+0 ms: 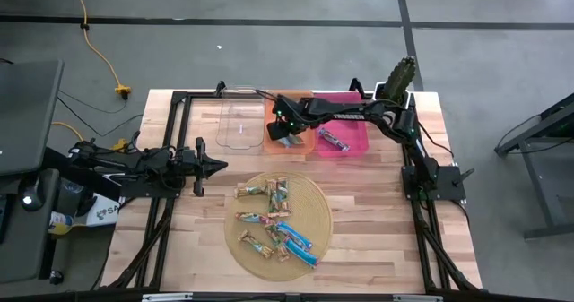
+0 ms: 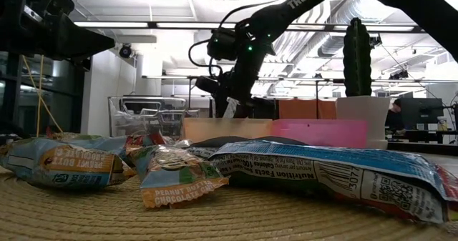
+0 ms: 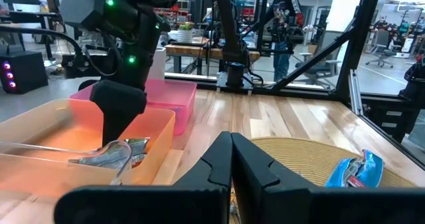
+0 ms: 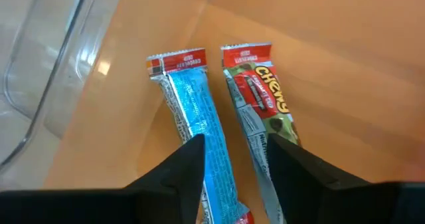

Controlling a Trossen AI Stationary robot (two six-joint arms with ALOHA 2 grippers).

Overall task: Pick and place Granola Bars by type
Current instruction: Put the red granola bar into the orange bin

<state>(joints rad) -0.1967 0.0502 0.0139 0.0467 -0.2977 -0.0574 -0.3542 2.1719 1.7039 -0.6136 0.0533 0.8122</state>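
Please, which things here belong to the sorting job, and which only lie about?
Job: granola bars on the woven mat; two bars in the orange bin; pink bin; clear bin; right gripper over the orange bin.
Lying about: potted cactus; yellow cable on the floor; left gripper, waiting beside the mat.
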